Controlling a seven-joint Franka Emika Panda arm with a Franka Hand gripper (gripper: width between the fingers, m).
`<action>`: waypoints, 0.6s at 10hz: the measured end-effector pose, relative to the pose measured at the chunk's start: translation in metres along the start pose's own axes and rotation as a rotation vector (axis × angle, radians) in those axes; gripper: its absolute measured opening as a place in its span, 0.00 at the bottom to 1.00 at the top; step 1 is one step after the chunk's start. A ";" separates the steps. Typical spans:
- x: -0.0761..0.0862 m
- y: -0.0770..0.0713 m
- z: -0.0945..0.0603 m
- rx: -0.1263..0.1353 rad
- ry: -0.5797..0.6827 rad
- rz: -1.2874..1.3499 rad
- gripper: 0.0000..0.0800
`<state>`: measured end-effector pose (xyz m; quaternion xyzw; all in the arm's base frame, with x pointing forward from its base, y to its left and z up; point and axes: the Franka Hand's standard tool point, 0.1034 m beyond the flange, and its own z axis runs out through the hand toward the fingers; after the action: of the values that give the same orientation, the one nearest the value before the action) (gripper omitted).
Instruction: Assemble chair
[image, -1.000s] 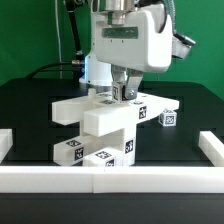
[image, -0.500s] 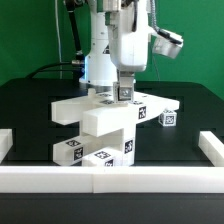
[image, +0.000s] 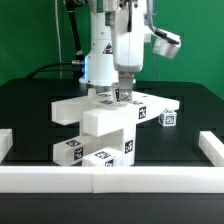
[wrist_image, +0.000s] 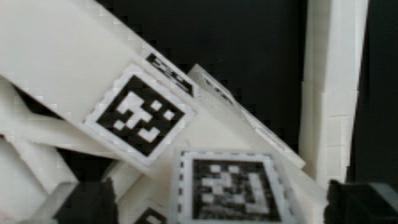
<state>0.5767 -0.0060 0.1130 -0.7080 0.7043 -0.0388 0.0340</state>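
exterior view: chair (image: 105, 125), a part-built stack of white tagged slabs and bars, mid-table behind the border rail (image: 110, 178); loose cube (image: 167, 119) just to the exterior view's right of it; gripper (image: 122, 95) directly over the stack's top, fingertips down at it. wrist view: gripper (wrist_image: 222, 205) fingers spread wide, tagged part (wrist_image: 143, 110) lying between them, no grip that we can see. risk, as we judge it: a finger catching the unclamped part while lifting away could nudge it off its seat or topple the stack
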 end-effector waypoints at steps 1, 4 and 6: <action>-0.001 -0.001 0.000 0.000 0.001 -0.102 0.79; -0.003 -0.001 0.000 0.000 0.004 -0.386 0.81; -0.005 -0.002 0.000 0.003 0.007 -0.567 0.81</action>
<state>0.5785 -0.0013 0.1135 -0.8765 0.4783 -0.0501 0.0205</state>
